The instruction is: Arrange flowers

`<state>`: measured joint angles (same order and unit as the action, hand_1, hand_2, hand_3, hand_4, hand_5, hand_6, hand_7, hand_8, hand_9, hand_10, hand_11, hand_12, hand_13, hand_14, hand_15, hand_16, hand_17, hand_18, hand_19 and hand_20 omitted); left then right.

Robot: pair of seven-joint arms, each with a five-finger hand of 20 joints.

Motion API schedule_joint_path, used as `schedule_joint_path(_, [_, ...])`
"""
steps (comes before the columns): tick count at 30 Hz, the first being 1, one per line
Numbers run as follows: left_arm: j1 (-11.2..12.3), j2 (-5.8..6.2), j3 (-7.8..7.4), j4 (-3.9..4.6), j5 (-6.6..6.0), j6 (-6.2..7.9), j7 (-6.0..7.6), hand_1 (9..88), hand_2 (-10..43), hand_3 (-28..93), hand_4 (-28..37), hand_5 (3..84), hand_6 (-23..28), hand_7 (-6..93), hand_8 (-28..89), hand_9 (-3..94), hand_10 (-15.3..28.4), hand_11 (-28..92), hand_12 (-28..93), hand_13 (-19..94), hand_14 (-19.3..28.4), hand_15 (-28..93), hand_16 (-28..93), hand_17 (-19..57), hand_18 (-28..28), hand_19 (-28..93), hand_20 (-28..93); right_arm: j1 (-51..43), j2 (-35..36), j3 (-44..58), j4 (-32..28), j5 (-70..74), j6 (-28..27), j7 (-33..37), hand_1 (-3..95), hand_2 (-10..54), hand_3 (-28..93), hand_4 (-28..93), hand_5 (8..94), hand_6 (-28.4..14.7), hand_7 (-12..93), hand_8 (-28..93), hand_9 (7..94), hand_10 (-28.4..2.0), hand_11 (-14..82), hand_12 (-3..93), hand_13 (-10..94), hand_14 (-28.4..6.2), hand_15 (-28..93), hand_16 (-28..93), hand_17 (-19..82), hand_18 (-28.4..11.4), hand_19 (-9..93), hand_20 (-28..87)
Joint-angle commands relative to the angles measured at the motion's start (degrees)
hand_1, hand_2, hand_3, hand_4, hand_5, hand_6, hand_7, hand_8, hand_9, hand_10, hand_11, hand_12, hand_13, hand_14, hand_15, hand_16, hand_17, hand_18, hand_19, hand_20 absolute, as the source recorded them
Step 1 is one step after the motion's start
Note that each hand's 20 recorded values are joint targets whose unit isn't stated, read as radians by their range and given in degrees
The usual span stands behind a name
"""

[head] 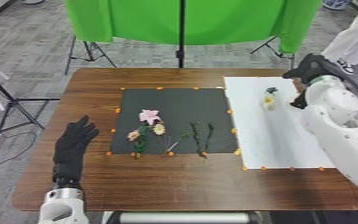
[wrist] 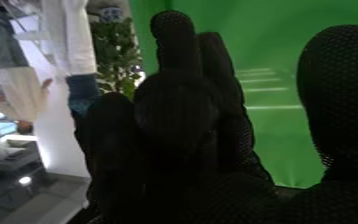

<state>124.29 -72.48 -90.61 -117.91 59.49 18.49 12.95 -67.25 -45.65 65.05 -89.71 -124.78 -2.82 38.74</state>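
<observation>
Standing on the grey floor (head: 33,55) at the far left, a black stand (head: 12,100) rises beside the counter (head: 95,182), whose surface is brown wood. Next comes the left hand (head: 72,142), gloved in black and held over the counter's left part, released, its fingers straight and pointing toward the far side.

To its right lies a dark mat (head: 165,100), edged with small orange markers. On the mat's nearer half, from left to right, are a small peach flower head (head: 134,135), a green leafy stem (head: 140,145), a pink flower (head: 149,116) set farther back, a cream flower (head: 159,129) and a pale thin stem (head: 172,146). Farther right on the same mat, 2 slender green sprigs (head: 197,137) lie side by side, running roughly away from the near edge.

Behind the counter hangs a green cloth (head: 127,20), with a black upright pole (head: 182,45) in front of it.

Right of the mat is a white sheet (head: 291,145), also marked with orange along its edges. On its farther half lie a white flower with a yellow centre (head: 269,101) and, just beyond it, a small dark blue bloom (head: 270,90).

At the far right, the right hand (head: 312,67) is near the sheet's far right corner. In the right wrist view it is released as well, nothing visible in its grasp, the fingers loosely extended and the thumb well apart from them.
</observation>
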Motion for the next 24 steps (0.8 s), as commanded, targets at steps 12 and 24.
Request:
schedule_joint_path(12, [0.66, -0.64, 0.66, 0.53, 0.42, -0.86, -0.88, 17.6, 10.7, 66, -28.3, 38.8, 6.2, 9.3, -6, 38.0, 13.3, 20, 11, 30, 16.4, 28, -4, 5.1, 10.9, 11, 17, 0.02, -4.99, -5.54, 5.85, 1.02, -0.36, -0.9, 31.6, -9.5, 61, -16, 70.0, -4.2, 14, -8, 82.7, -14.0, 25.5, 23.6, 91, -3.2, 59, 35, 69, -9.4, 93, 57])
schedule_joint_path(24, [1.11, -1.09, 0.62, 0.43, 0.6, -1.1, -0.99, 18.7, 9.7, 67, -28.3, 38.9, 6.3, 9.3, -6, 38.0, 13.5, 20, 10, 30, 16.5, 28, -4, 5.1, 10.8, 11, 17, 0.81, -6.25, -11.15, 9.47, -3.79, 1.59, -2.56, 41.7, -9.5, 61, -19, 74.0, -3.4, 16, -4, 86.8, -13.0, 27.8, 23.7, 93, -1.9, 58, 35, 71, -8.2, 93, 56])
